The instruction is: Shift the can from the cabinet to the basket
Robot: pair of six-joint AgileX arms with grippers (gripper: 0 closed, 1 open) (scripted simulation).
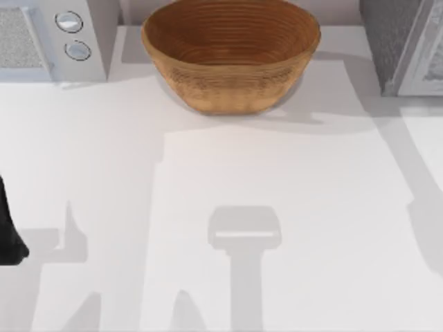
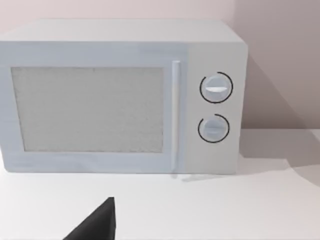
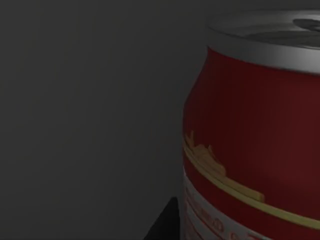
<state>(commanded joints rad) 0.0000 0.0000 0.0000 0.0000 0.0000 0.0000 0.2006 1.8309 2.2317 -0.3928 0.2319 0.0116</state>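
The can (image 3: 250, 140) is red with yellow lettering and a shiny silver top. It stands upright in a dim grey space, very close in front of the right wrist camera, and a dark part of my right gripper (image 3: 167, 222) sits right beside its lower left side. The tan woven basket (image 1: 230, 59) stands at the back middle of the table. The grey cabinet (image 1: 401, 41) is at the back right corner. My left gripper (image 2: 95, 225) hangs low over the table's left side, facing a microwave.
A white microwave (image 1: 52, 34) with two round knobs stands at the back left, and its closed door (image 2: 90, 110) faces the left wrist camera. My left arm (image 1: 8, 235) shows as a dark shape at the left edge. White tabletop stretches in front of the basket.
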